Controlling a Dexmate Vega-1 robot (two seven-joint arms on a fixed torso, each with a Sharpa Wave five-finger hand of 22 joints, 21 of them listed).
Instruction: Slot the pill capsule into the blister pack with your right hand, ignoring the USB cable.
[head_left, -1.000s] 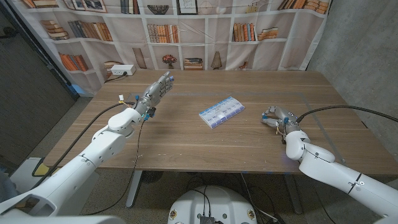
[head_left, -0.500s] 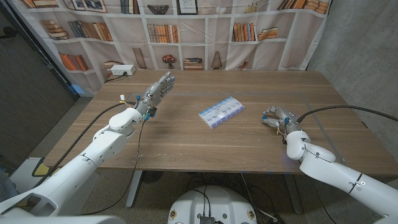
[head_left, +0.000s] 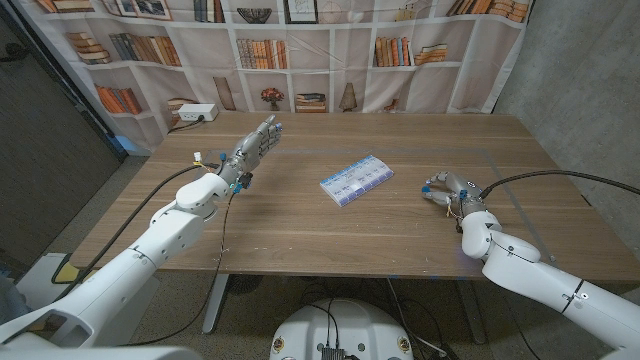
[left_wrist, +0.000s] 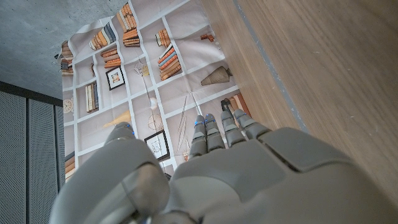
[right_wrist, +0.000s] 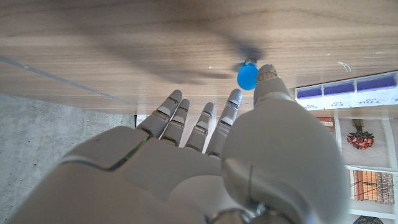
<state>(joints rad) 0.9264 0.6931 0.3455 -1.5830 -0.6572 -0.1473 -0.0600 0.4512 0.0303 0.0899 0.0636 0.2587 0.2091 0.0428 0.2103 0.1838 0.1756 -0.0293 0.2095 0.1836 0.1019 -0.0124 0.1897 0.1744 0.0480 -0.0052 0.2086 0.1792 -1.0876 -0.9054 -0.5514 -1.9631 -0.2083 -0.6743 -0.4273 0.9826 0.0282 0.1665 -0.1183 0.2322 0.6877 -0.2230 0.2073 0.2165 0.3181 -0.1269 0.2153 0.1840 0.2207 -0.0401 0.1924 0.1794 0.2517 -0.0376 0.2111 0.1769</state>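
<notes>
right hand (head_left: 445, 190) loosely spread, thumb tip beside small blue pill capsule (right_wrist: 247, 76), grip unconfirmed; may roll off before white-and-blue blister pack (head_left: 356, 179).

My left robot hand (left_wrist: 217, 180) from behind, grey shell, fingers (left_wrist: 214, 130) stretched out together and holding nothing. The wooden worktop (left_wrist: 311, 68) runs along one side, and a printed bookshelf backdrop (left_wrist: 143, 74) sits past my fingertips.

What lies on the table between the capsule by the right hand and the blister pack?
Nothing visible. In the head view, bare wood runs from the right hand to the blister pack. The right wrist view shows the blue capsule at the thumb tip, with the pack's edge beyond.
</notes>
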